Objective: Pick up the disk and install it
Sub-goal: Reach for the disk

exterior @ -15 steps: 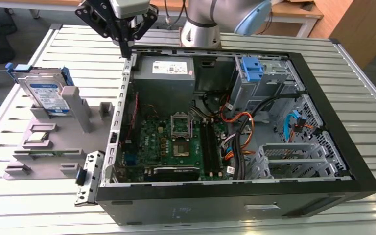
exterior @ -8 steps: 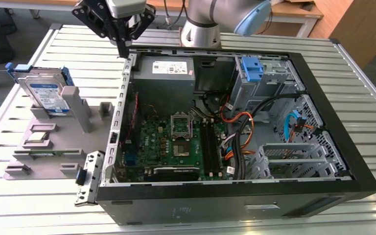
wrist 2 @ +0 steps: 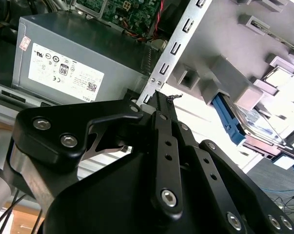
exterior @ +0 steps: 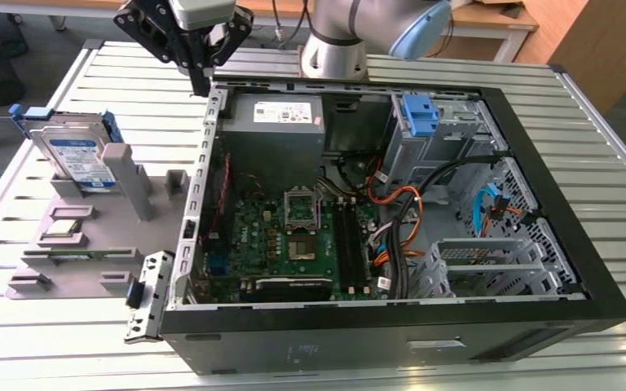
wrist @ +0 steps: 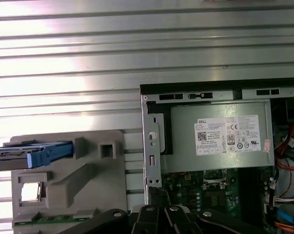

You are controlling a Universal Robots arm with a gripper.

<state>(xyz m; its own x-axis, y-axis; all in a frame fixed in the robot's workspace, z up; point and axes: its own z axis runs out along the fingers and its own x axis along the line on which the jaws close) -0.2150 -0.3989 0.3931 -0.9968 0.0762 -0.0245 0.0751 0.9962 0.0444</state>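
Pincer [exterior: 200, 85]: closed, fingers [wrist 2: 162, 126] pressed together, nothing gripped; held over the far corner of the computer case [exterior: 400, 330], next to the power supply [exterior: 275, 114].
Disk [exterior: 76, 159]: stood on edge in the grey holder [exterior: 85, 244] on the exterior view's left (blue frame around it), well apart from the pincer; not yet picked up.
Holder: set just beside the case.
Case: laid open on the slatted surface [exterior: 606, 147].
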